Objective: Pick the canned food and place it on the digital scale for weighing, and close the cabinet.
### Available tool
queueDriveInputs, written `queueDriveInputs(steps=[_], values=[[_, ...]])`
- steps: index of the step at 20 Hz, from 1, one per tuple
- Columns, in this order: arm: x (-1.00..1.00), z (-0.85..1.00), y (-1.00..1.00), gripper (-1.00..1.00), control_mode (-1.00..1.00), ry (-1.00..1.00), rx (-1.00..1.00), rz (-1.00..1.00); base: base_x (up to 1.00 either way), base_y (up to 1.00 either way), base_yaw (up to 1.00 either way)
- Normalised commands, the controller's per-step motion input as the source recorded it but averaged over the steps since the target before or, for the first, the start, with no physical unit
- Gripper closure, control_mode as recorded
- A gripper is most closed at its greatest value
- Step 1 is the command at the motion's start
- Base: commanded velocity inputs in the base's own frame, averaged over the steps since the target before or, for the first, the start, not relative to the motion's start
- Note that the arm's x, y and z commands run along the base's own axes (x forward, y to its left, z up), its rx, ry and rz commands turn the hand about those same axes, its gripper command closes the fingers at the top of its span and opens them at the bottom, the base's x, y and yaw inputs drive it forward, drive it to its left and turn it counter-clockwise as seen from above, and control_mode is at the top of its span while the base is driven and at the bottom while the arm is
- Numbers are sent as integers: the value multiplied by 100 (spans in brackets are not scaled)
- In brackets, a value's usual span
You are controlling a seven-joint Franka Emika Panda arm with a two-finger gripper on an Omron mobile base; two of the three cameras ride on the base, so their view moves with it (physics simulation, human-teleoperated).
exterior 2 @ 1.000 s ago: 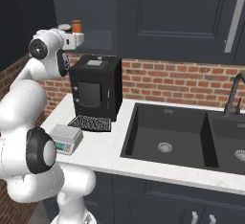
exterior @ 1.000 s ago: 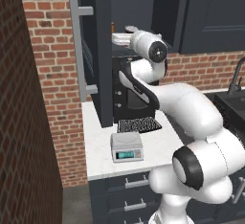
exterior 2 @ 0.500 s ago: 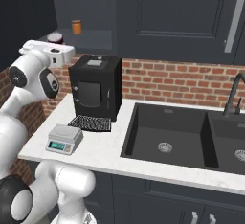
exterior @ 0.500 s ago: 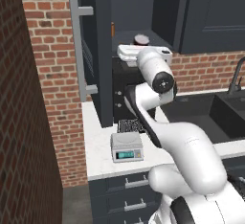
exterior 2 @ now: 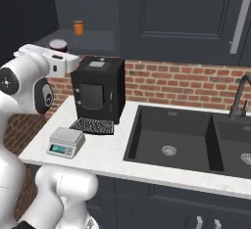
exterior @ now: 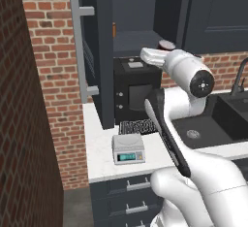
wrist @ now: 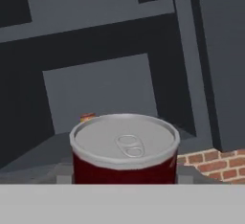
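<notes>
- At the open cabinet (exterior: 99, 51) above the counter (exterior: 99, 155): white arm raised from the base, elbow bent over the worktop, forearm level, hand drawn back with the can, just in front of the cabinet's lower shelf.
- In the right base view, wrist extended level past the top of the black box appliance (exterior 2: 97, 90), gripper (exterior 2: 62, 52) right at the shelf's front edge.
- One can (wrist: 124, 150), dark red with a silver pull-tab lid, seen close up in the hand view, upright; also seen at the shelf edge in both base views (exterior 2: 58, 45).
- Gripper clenched on the can, to judge by the can sitting square between the finger positions at the bottom of the hand view; finger tips themselves hidden, so contact points cannot be made out.
- One orange item (exterior 2: 78, 27) further back on the shelf, well apart from the can.
- One scale (exterior: 128, 149), white-grey with a lit teal display, flat on the counter near its front edge, nothing on its top.
- One black ribbed mat (exterior: 137, 126) just behind the scale, in front of the black box appliance.
- One cabinet door swung open to the left, its long light-grey bar handle (exterior: 77, 46) facing the brick wall (exterior: 48, 66).
- One dark sink (exterior 2: 171, 140) set in the counter to the right, with a black tap (exterior 2: 240, 96) behind it.
- Drawers (exterior: 131, 185) with silver handles below the counter.
</notes>
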Motion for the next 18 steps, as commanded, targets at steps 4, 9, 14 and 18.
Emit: queueDriveInputs(steps=[4,9,14,18], values=[[-46,3,-38,100,-100,18,0,25,0,0,0],[-58,-4,-46,100,-100,12,0,34,0,0,0],[-68,-23,-42,100,-100,0,0,35,0,0,0],[-20,-54,-4,100,-100,-4,0,35,0,0,0]])
